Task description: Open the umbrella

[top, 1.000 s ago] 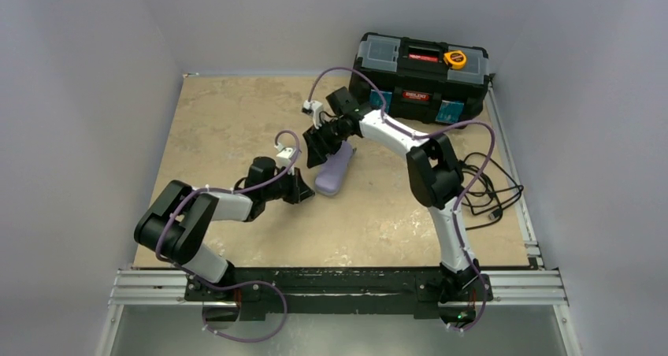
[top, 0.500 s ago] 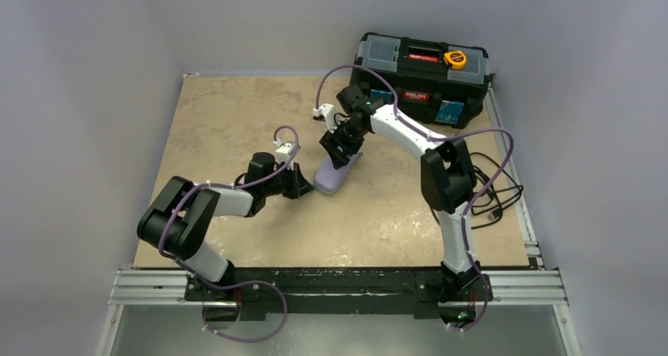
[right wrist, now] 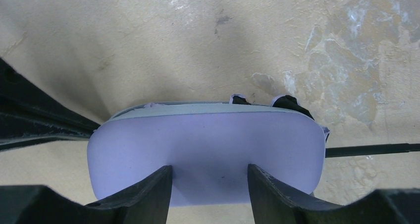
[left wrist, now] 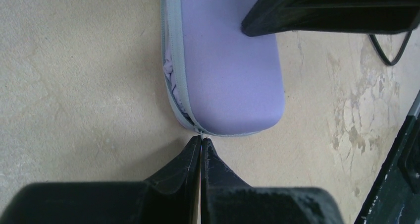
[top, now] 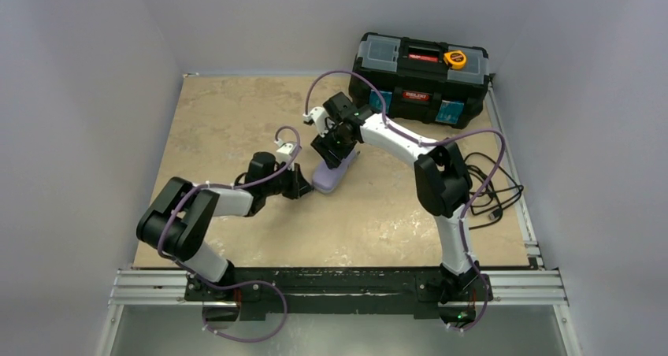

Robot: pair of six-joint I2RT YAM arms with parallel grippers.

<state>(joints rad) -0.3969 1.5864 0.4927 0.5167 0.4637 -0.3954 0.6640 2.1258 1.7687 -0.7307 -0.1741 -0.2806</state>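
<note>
A pale lavender clamshell case (top: 330, 177) lies mid-table, its zip partly undone. The umbrella is inside: lavender fabric (left wrist: 170, 73) shows in the open seam, and black and lavender fabric (right wrist: 288, 102) pokes out at the case's far edge. Its shaft and handle are hidden. My left gripper (top: 306, 189) is shut at the case's near end (left wrist: 228, 75), pinching the zipper pull (left wrist: 200, 133) between its fingertips. My right gripper (top: 331, 153) is open above the case (right wrist: 208, 140), both fingertips (right wrist: 159, 184) resting on the lid.
A black toolbox (top: 421, 76) with a yellow tape measure (top: 454, 57) on top stands at the back right. Loose black cables (top: 482, 190) lie right of the right arm; one also shows in the left wrist view.
My right gripper swung right, then came back a little left and settled over the case. The case shifted slightly left. My left gripper stayed at the case's near end.
</note>
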